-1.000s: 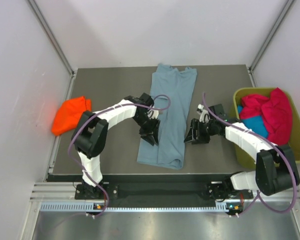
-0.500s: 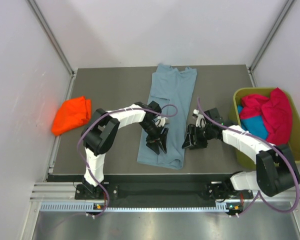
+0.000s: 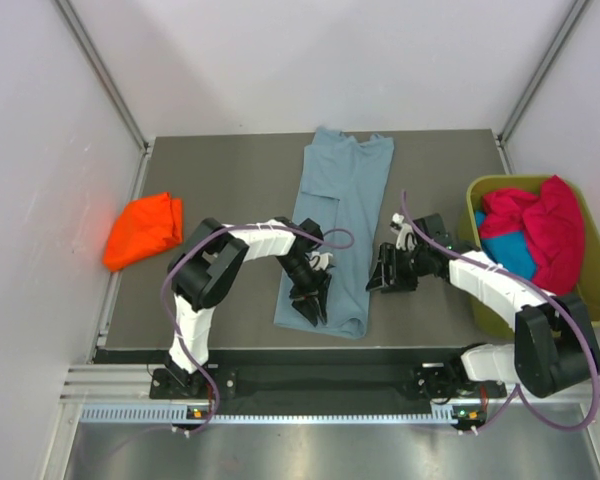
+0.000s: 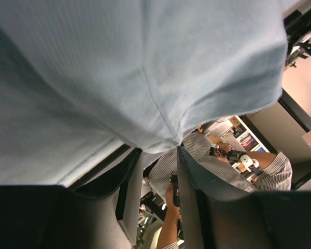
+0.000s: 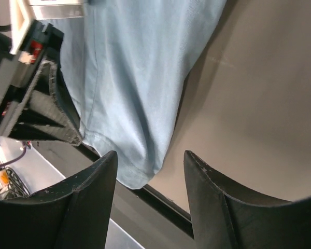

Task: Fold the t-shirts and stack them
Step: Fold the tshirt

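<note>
The grey-blue t-shirt (image 3: 340,225) lies folded in a long strip down the middle of the table (image 3: 220,180). My left gripper (image 3: 312,308) rests on its near left part. In the left wrist view the left gripper (image 4: 159,150) has its jaws partly open, with the shirt's hem (image 4: 145,78) lying over the tips and empty space between the fingers. My right gripper (image 3: 377,280) hovers just right of the shirt, open. The right wrist view shows the right gripper (image 5: 150,155) empty, with the shirt's near corner (image 5: 135,104) beyond it. An orange-red t-shirt (image 3: 145,228) lies bunched at the left.
An olive-green bin (image 3: 500,182) stands at the right edge, holding a crimson-pink t-shirt (image 3: 542,225) and a teal one (image 3: 510,252). The table's near edge (image 3: 280,350) runs just below the grey-blue shirt's hem. White walls close in both sides.
My left gripper has slid along the shirt's left side toward the near edge, its jaws widening and then narrowing. The right gripper has hardly moved.
</note>
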